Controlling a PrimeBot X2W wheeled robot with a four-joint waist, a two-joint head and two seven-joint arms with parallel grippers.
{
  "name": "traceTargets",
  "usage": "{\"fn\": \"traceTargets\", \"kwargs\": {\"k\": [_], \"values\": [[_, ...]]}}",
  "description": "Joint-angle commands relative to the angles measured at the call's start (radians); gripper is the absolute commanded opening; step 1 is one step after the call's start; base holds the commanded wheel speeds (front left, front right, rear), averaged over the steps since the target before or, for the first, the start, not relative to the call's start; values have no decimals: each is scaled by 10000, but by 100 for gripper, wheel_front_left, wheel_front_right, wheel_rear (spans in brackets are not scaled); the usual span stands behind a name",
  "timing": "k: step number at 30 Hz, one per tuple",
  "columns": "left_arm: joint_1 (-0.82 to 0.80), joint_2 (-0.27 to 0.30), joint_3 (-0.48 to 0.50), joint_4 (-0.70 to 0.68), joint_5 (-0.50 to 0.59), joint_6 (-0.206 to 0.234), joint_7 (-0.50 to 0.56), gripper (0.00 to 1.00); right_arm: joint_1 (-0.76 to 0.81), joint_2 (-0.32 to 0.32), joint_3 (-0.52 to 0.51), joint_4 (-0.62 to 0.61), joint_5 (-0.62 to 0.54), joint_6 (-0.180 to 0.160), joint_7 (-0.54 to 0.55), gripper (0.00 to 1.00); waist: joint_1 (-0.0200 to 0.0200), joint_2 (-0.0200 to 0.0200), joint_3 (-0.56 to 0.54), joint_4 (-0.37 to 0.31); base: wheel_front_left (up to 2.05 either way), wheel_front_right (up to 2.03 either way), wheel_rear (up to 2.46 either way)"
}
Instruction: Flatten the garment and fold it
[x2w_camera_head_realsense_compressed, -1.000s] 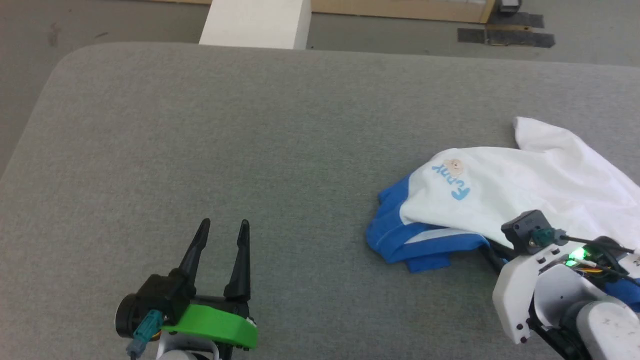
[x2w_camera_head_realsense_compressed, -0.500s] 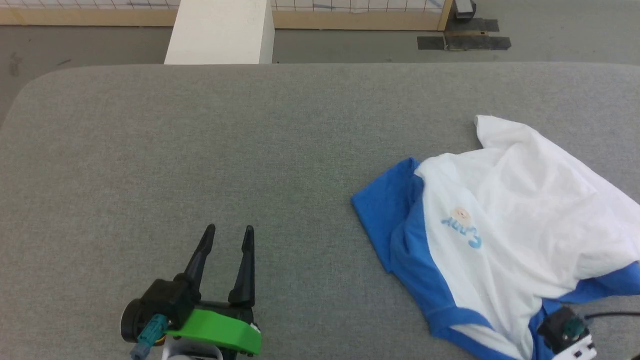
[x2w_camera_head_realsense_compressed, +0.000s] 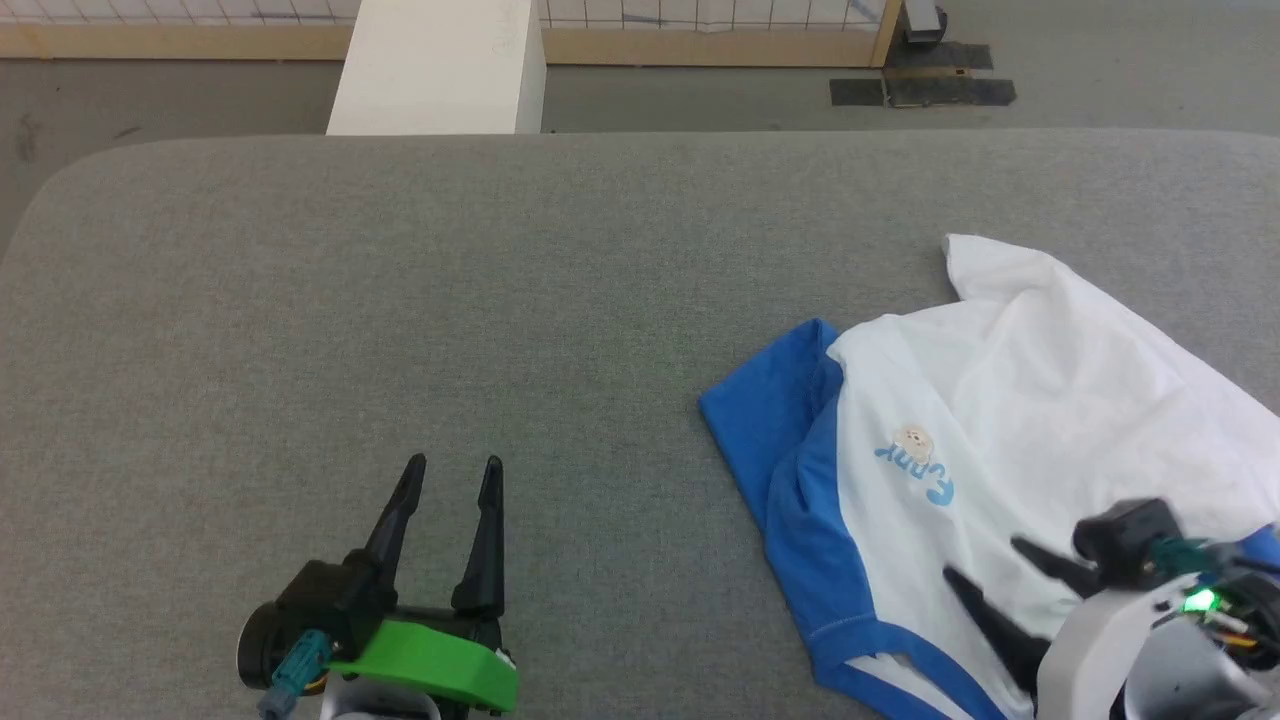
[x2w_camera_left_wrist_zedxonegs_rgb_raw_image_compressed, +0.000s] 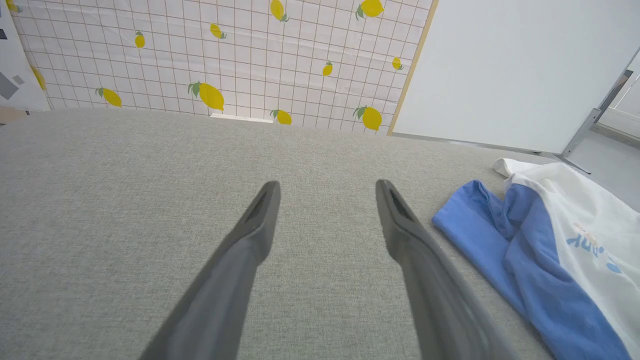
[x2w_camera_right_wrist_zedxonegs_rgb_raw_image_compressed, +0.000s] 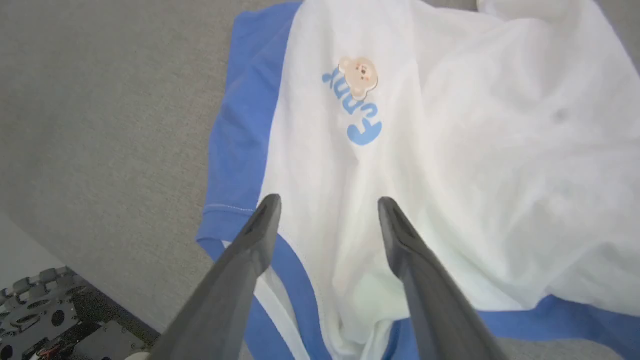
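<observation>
Though spread wide over the bunched-up garment (x2w_camera_head_realsense_compressed: 1010, 420) at four o'clock, grips nothing with the right gripper (x2w_camera_head_realsense_compressed: 985, 560), nor with the open left gripper (x2w_camera_head_realsense_compressed: 453, 462) at seven o'clock.

In the head view the garment (x2w_camera_head_realsense_compressed: 1000, 400) runs off the frame at 4 o'clock, and its near part lies hidden under the right end effector (x2w_camera_head_realsense_compressed: 982, 559) and that arm's wrist. The end effector itself is smeared by blur, so whether its fingertips touch the cloth cannot be told. The chest lettering (x2w_camera_head_realsense_compressed: 915, 478) is small but readable there. The left wrist view also crops the garment, at 4 o'clock.
</observation>
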Motion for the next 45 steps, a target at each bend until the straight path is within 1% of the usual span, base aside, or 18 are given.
{"fn": "traceTargets", "kwargs": {"k": [1, 4, 5, 7, 9, 13, 15, 16, 21, 23, 26, 29, 34, 38, 42, 45], "values": [[65, 18, -4, -16, 27, -8, -45, 100, -196, 314, -297, -251, 95, -15, -228, 100, 0, -1, -103, -73, 0, 0, 0], [128, 57, -32, -55, 42, -11, -45, 100, -262, 889, -978, -701, -170, -15, -692, 100, 0, -1, -175, -91, 0, 0, 0], [169, 129, -29, -200, 84, 5, -45, 100, -270, 1799, -1892, -1017, -1005, -15, -1749, 100, 0, -1, -164, -110, 0, 0, 0], [209, 172, -8, -348, 123, 14, -45, 100, -196, 2482, -2395, -1004, -1567, -15, -2511, 100, 0, -1, -141, -138, 0, 0, 0], [287, 200, 9, -478, 152, 17, -45, 100, -40, 2902, -2733, -834, -2190, -15, -3109, 100, 0, -1, -130, -174, 0, 0, 0], [479, 235, -10, -588, 194, 41, -45, 100, 94, 3354, -3334, -549, -2889, -15, -4314, 100, 0, -1, -102, -288, 0, 0, 0], [483, 278, -59, -632, 263, 65, -24, 100, 99, 3407, -3506, -388, -2895, -15, -4748, 100, 0, -1, -66, -371, 0, 0, 0], [445, 302, -112, -660, 285, 51, 46, 100, 96, 3414, -3560, -260, -2719, -15, -4927, 100, 0, -1, -33, -417, 0, 0, 0], [-272, 554, -640, -762, 500, -188, 734, 100, 9, 3420, -3601, 122, -2473, -15, -5356, 100, 0, -1, 186, -508, 0, 0, 0], [-825, 709, -1000, -709, 629, -319, 1249, 100, -81, 3421, -3640, 137, -2488, -15, -5425, 100, 0, -1, 352, -502, 0, 0, 0], [-1852, 936, -1610, -399, 909, -449, 2414, 100, -301, 3422, -3674, 94, -2538, -15, -5480, 100, 0, -1, 657, -531, 0, 0, 0], [-2886, 906, -2188, -69, 894, -535, 3295, 100, -573, 3422, -3679, 25, -2548, -15, -5513, 100, 0, -1, 1011, -603, 0, 0, 0], [-4684, 1080, -3522, 809, 905, -606, 4406, 100, -986, 3423, -3490, -68, -2495, -15, -5528, 100, 0, -1, 1652, -860, 0, 0, 0], [-5803, 1366, -4669, 1710, 496, -613, 5089, 100, -1200, 3423, -3390, -38, -2403, -15, -5557, 100, 0, -1, 2069, -1169, 0, 0, 0], [-6510, 1679, -5287, 2587, 97, -615, 5695, 100, -1345, 3423, -3374, 31, -2321, -15, -5616, 100, 0, -1, 2422, -1495, 0, 0, 0], [-6877, 1906, -5596, 3208, 95, -615, 6065, 100, -1407, 3423, -3363, 99, -2241, -15, -5689, 100, 0, -1, 2590, -1678, 0, 0, 0]]}}
